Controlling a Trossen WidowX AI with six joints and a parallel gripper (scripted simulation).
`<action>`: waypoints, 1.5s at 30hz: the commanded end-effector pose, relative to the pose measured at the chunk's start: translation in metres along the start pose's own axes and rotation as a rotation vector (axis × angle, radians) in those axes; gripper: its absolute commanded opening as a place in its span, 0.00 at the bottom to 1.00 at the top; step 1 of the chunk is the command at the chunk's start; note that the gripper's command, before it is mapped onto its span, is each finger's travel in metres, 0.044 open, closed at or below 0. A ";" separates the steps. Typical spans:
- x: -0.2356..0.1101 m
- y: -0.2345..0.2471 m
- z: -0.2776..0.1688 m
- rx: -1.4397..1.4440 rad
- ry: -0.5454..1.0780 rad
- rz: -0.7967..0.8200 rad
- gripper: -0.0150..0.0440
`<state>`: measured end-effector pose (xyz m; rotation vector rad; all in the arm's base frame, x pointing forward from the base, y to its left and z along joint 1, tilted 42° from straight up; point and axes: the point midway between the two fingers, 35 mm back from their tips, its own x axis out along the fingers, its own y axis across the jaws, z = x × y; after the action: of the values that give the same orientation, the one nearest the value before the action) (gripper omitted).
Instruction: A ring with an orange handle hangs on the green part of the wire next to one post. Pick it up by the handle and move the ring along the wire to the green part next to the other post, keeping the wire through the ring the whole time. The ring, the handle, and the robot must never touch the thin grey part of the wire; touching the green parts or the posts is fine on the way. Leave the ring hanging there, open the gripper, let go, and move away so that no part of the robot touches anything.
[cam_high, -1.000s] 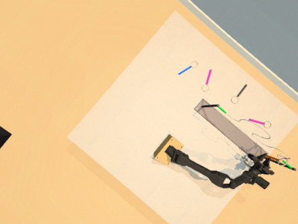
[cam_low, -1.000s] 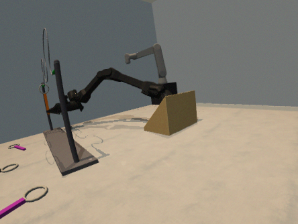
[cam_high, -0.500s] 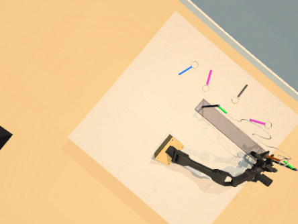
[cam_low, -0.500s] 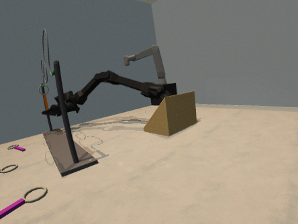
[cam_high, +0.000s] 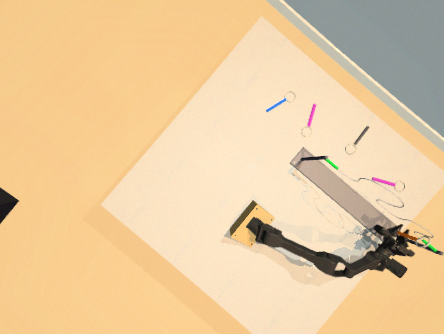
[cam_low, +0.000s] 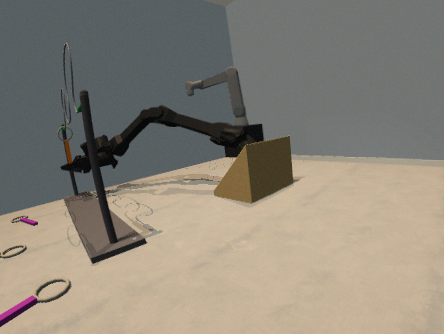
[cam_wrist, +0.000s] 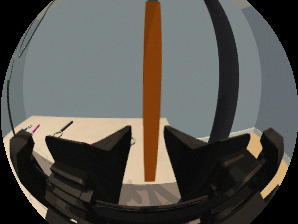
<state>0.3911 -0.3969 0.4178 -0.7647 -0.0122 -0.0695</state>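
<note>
The orange handle (cam_high: 406, 235) (cam_low: 67, 150) (cam_wrist: 152, 83) hangs straight down from its ring (cam_low: 65, 133), which sits on the green part of the wire (cam_high: 429, 245) beside the far post (cam_wrist: 222, 50). My gripper (cam_high: 402, 241) (cam_low: 75, 165) (cam_wrist: 148, 129) is open, and its two fingers stand on either side of the handle's lower end. A small gap shows on the left side. The thin grey wire (cam_high: 390, 205) (cam_low: 67, 65) loops away toward the other post (cam_low: 95, 165), where the second green part (cam_high: 331, 163) is.
The posts stand on a grey base plate (cam_high: 340, 192) (cam_low: 87, 225). Loose rings with blue (cam_high: 276, 105), magenta (cam_high: 311, 115) (cam_high: 383, 181) (cam_low: 17, 310) and dark (cam_high: 361, 135) handles lie on the mat. My arm's tan wedge mount (cam_high: 250, 222) (cam_low: 260, 170) stands nearby.
</note>
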 end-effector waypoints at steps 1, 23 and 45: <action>0.001 0.000 0.000 -0.003 0.001 -0.001 0.53; 0.000 0.000 0.000 0.000 0.000 0.000 0.00; 0.000 0.002 0.017 -0.003 0.000 -0.008 0.00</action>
<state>0.3908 -0.3855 0.4283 -0.7713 -0.0145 -0.0770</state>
